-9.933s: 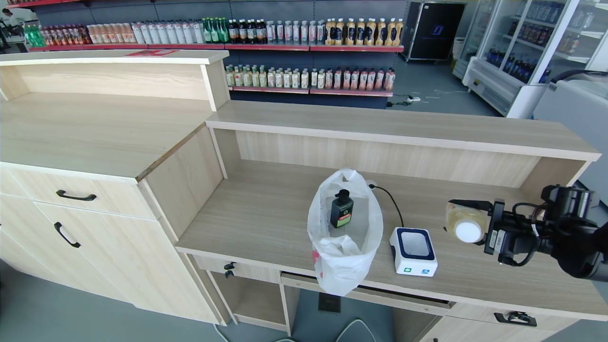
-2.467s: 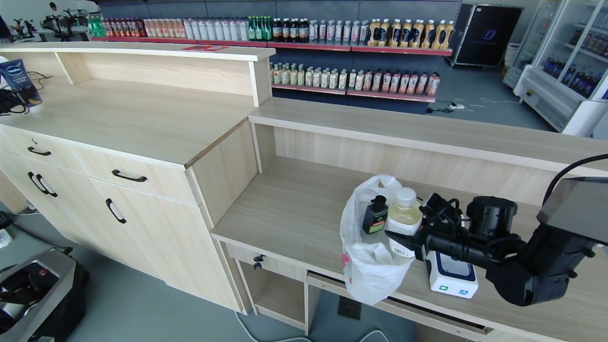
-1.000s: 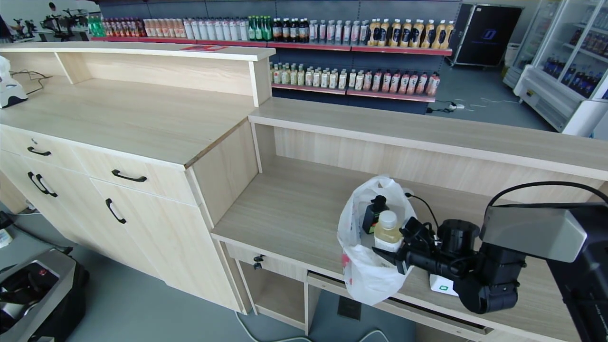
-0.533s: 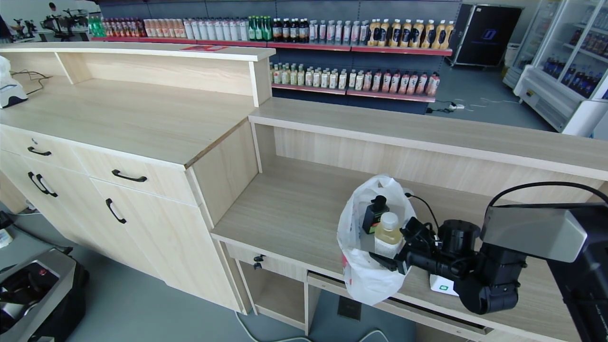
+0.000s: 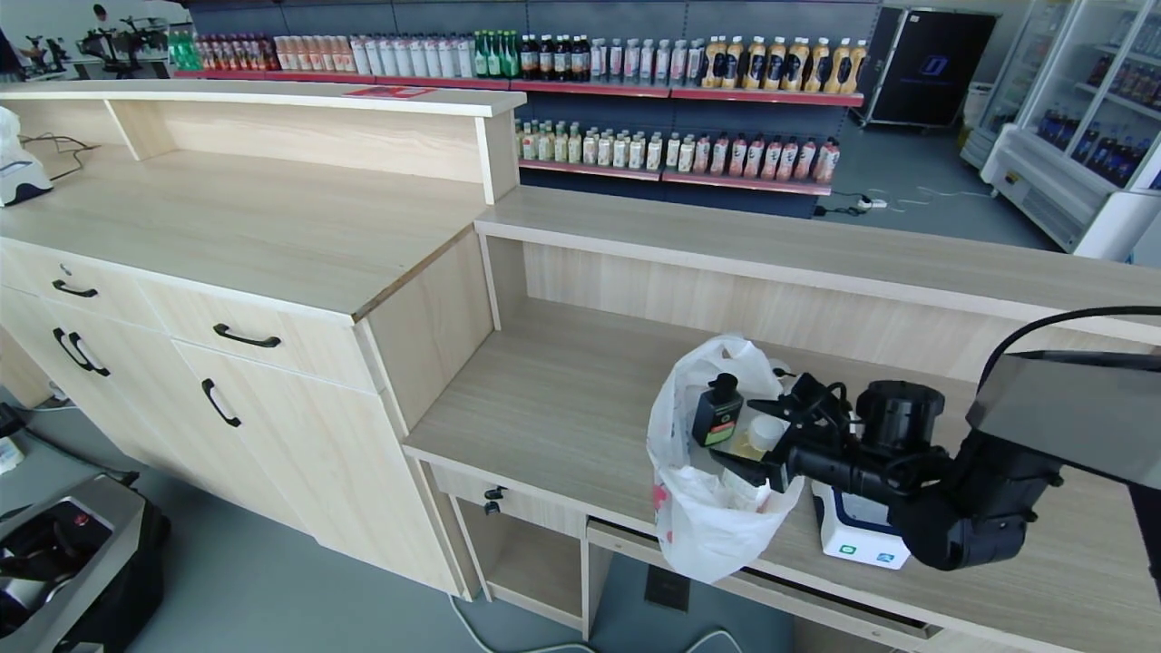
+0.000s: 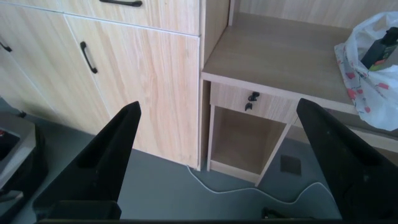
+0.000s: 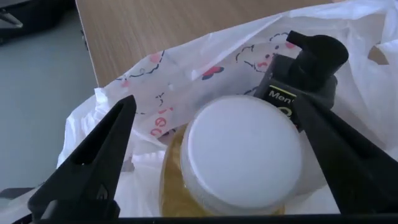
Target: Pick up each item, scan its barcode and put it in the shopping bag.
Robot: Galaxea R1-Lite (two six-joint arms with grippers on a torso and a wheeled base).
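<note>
Right wrist view | right pincer [image 7: 214, 104] spread wide | straddles bottle [image 7: 242, 155] in bag [image 7: 186, 68]

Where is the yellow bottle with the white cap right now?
The yellow bottle sits inside the white shopping bag on the lower counter, on the robot's right in the head view, close beside the dark pump bottle.

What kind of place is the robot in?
Most likely a small shop's checkout: shelves of bottled drinks behind a wooden counter, glass-door fridges, and a barcode scanner beside a shopping bag.
</note>
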